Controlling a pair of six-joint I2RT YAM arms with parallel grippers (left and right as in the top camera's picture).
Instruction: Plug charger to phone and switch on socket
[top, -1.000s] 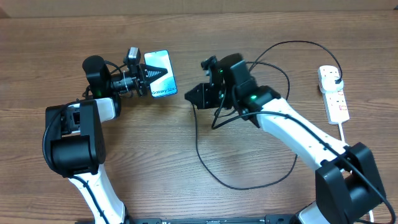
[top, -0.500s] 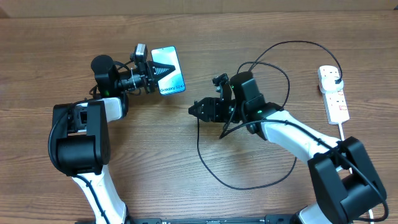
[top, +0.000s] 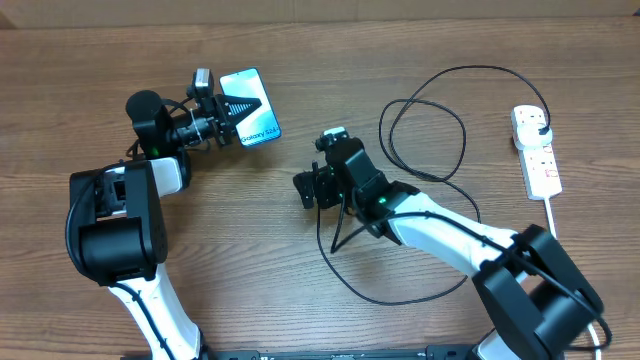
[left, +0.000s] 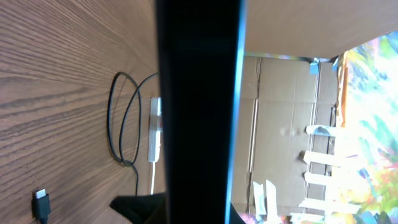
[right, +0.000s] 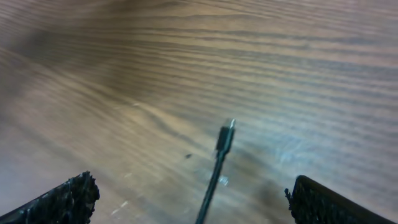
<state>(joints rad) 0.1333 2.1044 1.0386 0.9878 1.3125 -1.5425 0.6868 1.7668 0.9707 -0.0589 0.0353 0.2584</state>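
From overhead, the left gripper (top: 232, 112) pinches the phone (top: 258, 128) toward the far left of the wooden table (top: 100, 40). One dark triangular finger covers part of the lit screen. The phone is held up above the wood. The right gripper (top: 306, 188) sits near the centre, its fingers only a dark clump from this height. The charger (top: 485, 67), a thin black cable, loops across the right half, and its near end shows between the right gripper's fingers. Its plug (top: 538, 122) sits in the far end of the socket (top: 543, 165), a long white strip at the right edge. The strip's thick white cord slips behind the arm's elbow.

At the left wrist, the phone (left: 199, 93) fills the middle as a broad black band, too close to be sharp, with a thin pale-blue line down its right side. It hides part of the socket (left: 155, 134), a white sliver beyond the looped charger (left: 109, 121). A small black connector (left: 41, 204) lies on the wood at lower left, its cable cut off by the frame. The fingers themselves cannot be made out here. Brown cardboard boxes (left: 286, 124) stand blurred behind.

At the right wrist, two rough, grainy black fingertips (right: 68, 196) poke in at the bottom corners, spread wide and mostly cut off. Between them, touching neither, the connector (right: 225, 138) with its silvery tip points away over streaky, blurred wood grain.
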